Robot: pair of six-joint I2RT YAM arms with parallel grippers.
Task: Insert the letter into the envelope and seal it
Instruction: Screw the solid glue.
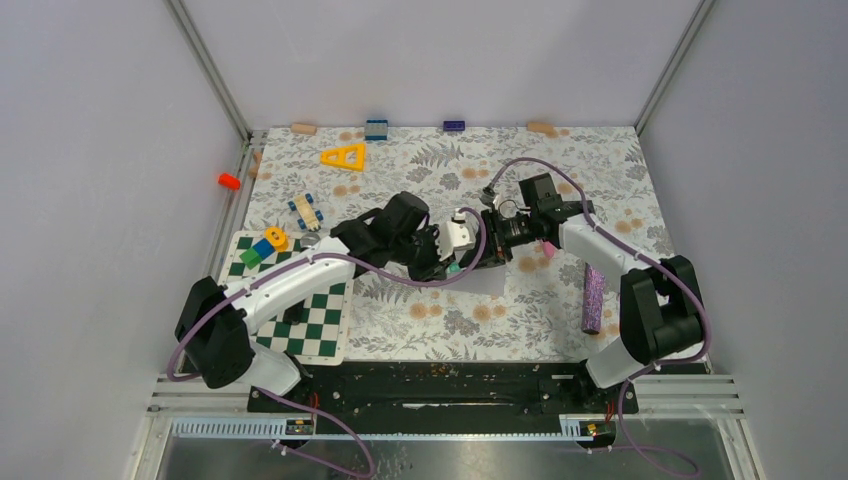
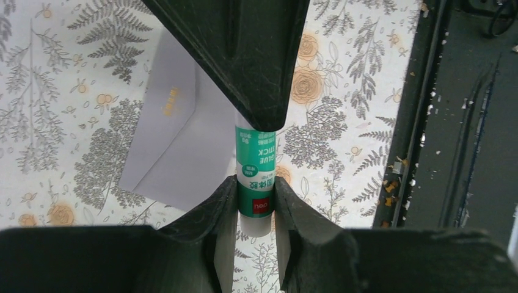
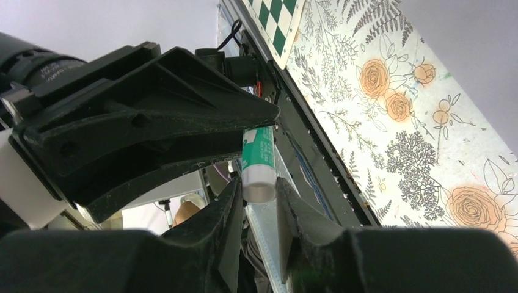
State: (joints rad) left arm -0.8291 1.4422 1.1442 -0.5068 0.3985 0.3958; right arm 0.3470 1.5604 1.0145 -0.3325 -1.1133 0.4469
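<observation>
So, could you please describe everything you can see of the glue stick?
The glue stick is a plastic cylinder with a green-and-white printed label, a red band and white ends. It is held in the air beside the grey envelope, the left end effector clamping one end and the right end effector pinching the other.

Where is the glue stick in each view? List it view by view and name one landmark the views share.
Top external: glue stick is a teal speck at mid-table.
Left wrist: picture centre, its lower end clamped in the left pincer.
Right wrist: picture centre, its white end between the right pincer fingers.
Shared landmark: the floral tablecloth, seen in all three.
</observation>
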